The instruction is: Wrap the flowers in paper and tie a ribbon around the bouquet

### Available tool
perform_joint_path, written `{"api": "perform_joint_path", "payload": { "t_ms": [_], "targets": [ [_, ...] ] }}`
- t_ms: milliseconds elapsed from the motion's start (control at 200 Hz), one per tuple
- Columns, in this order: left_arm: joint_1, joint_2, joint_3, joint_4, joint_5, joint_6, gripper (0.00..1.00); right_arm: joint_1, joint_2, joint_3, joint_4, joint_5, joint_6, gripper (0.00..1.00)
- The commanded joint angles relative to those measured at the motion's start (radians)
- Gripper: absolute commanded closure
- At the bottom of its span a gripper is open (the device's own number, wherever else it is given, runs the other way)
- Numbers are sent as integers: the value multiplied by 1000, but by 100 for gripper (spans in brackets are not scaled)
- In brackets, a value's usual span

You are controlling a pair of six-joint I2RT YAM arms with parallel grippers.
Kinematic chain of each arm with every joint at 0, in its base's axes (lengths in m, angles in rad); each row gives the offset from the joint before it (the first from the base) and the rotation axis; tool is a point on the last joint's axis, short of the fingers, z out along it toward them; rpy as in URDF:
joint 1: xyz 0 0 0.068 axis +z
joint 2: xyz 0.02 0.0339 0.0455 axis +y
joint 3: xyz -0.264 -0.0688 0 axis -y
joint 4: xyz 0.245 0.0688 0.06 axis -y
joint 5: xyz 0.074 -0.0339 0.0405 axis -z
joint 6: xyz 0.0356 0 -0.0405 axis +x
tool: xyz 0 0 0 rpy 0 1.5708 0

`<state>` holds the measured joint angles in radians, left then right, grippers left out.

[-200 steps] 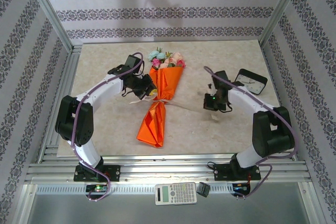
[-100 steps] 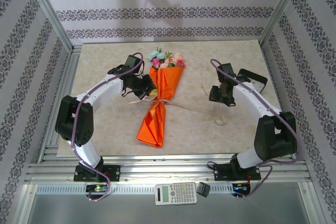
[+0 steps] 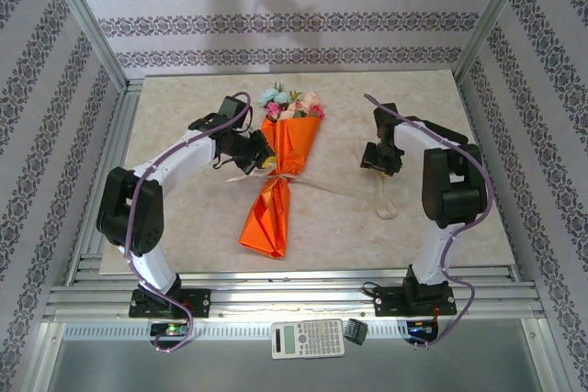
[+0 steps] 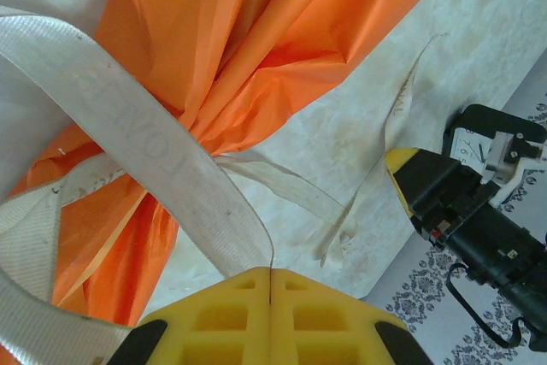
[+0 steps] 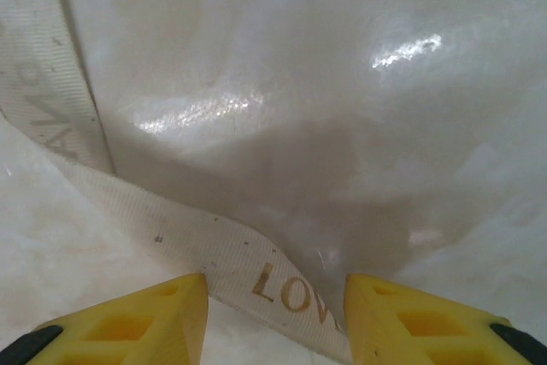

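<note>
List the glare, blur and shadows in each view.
Right wrist: white glare streaks on the glossy table, a grey shadow at centre, the ribbon sharp enough to show lettering. Left wrist: the ribbon's near loop is soft at upper left, the paper crisp. Top external: even light, faint shadows, a washed-out strip along the near rail.
</note>
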<state>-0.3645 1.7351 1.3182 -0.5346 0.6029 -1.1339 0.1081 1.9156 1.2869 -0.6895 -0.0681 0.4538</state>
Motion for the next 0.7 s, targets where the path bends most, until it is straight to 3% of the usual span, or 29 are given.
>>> {"api": "perform_joint_path", "payload": {
  "t_ms": [0,95,350,529,694],
  "targets": [
    [6,-27,12,-18,20,1,100,-11,40,61,-43,21,-13,54],
    [6,-28,12,-13,20,-4,100,-16,76,73,-56,6,-21,58],
    [6,-29,19,-14,26,3,100,6,86,74,-29,8,-54,100],
    [6,-40,20,-24,16,31,100,25,-6,60,18,45,-50,100],
    [5,-65,-3,11,-17,98,100,77,-92,141,34,-27,-55,100]
  ]
}}
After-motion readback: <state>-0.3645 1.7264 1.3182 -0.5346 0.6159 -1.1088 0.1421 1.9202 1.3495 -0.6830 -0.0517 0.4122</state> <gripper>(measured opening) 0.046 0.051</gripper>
